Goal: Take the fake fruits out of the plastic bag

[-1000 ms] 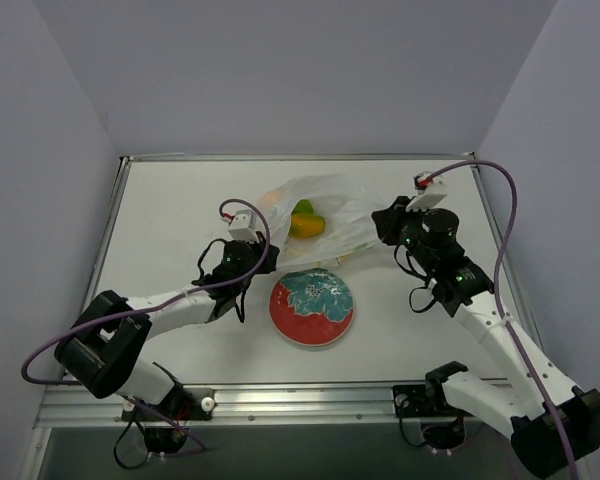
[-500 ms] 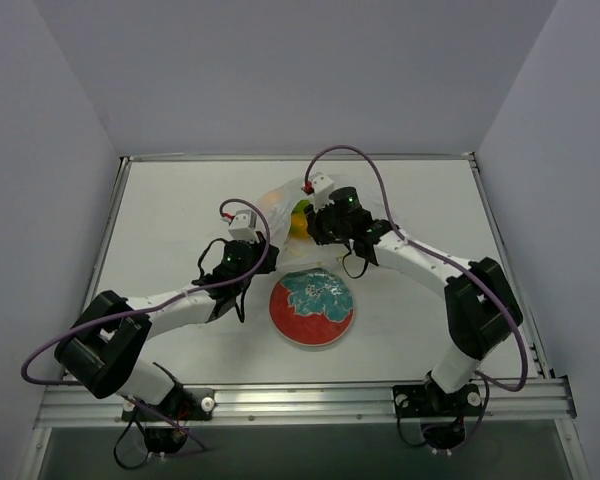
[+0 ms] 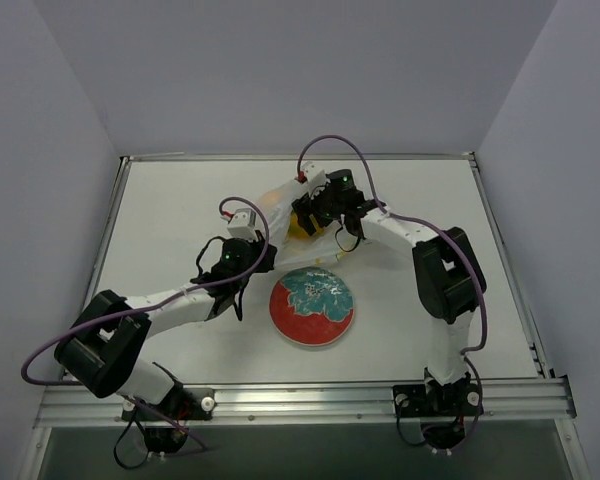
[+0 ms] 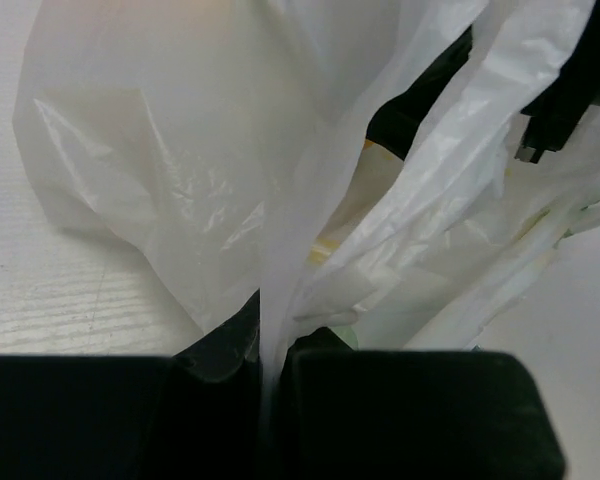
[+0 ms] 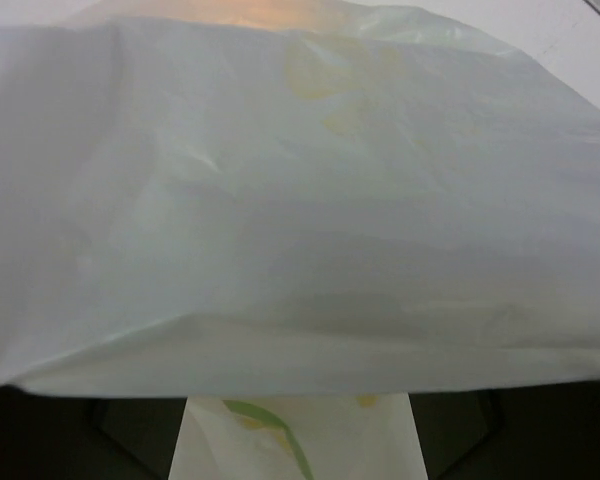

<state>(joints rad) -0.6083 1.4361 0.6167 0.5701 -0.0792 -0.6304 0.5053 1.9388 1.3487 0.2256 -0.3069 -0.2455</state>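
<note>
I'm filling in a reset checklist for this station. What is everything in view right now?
plastic bag: 1, translucent white with faint green and yellow print, far middle of the table
yellow fake fruit: 1, yellow-orange, inside the bag near its front edge
orange fake fruit: 1, orange glow through the bag's far left side
plate: 1, red rim with teal floral centre, just in front of the bag
table: 1, white
cables: 2, purple, one along each arm
left gripper: 1, black, shut on the bag's left edge
right gripper: 1, black, open, at the bag's mouth
</note>
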